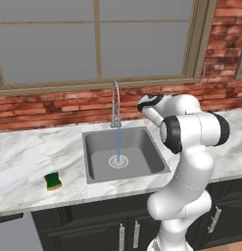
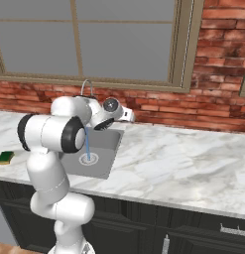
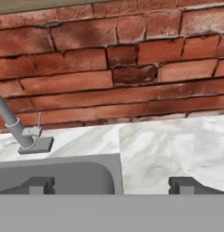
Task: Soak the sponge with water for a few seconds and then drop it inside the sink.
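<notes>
One sponge [image 1: 53, 181], green top over yellow, lies flat on the white marble counter [image 1: 24, 152] near its front edge, well left of the sink [image 1: 144, 139] and apart from it; nothing touches it. From the right base view the sponge [image 2: 5, 158] sits at far left of the counter, w/ the arm's elbow between it and the basin. Water [image 1: 118, 143] runs in a thin pale-blue stream from the gooseneck tap [image 1: 115, 105] straight down onto the round drain [image 1: 118, 161] in the sink's middle. Gripper [image 3: 111, 185] is up over the sink's back right corner, facing the brick wall [image 3: 131, 59]; its fingertips [image 3: 37, 185] stand wide apart w/ nothing between them. Hand view: tap base at left on the marble behind the basin rim. Window [image 1: 98, 39] above the brick; dark cabinets [image 1: 93, 228] under the counter.
</notes>
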### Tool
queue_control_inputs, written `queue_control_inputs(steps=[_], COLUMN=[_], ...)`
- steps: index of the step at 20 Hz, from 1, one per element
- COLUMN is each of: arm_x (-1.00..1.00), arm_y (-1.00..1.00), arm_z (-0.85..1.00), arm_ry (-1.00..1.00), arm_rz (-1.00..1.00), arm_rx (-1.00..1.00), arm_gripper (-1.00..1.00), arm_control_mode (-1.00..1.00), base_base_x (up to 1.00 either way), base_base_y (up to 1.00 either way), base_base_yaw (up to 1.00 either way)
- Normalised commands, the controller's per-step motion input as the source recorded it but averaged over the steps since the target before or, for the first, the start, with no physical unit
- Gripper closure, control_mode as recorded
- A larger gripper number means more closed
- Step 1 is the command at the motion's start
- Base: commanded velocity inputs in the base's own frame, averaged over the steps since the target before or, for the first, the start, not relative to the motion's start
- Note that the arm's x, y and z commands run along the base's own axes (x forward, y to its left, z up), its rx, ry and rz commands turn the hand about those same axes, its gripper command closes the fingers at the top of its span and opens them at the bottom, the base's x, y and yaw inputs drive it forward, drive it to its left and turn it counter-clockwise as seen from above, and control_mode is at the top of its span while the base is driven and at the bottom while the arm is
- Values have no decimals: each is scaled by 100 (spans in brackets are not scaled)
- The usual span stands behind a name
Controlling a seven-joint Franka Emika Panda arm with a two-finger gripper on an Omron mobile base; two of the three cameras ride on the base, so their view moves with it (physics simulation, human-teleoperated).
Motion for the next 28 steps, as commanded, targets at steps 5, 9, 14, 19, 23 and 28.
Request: queue_control_inputs(steps=[5,9,14,19,23,28], arm_x=[-33,-41,-48,-47,-64,-51], arm_y=[-11,-1,0,-19,-37,-15], arm_z=[14,-4,0,0,1,14], arm_ry=[9,0,0,0,0,8], arm_rz=[-6,1,11,19,11,1], arm_rx=[-1,2,3,5,0,-2], arm_gripper=[-100,-100,-100,-100,-100,-100], arm_control_mode=[-100,-100,-100,-100,-100,-100], base_base_x=[0,0,0,0,0,0], base_base_y=[0,0,0,0,0,0], base_base_yaw=[0,0,0,0,0,0])
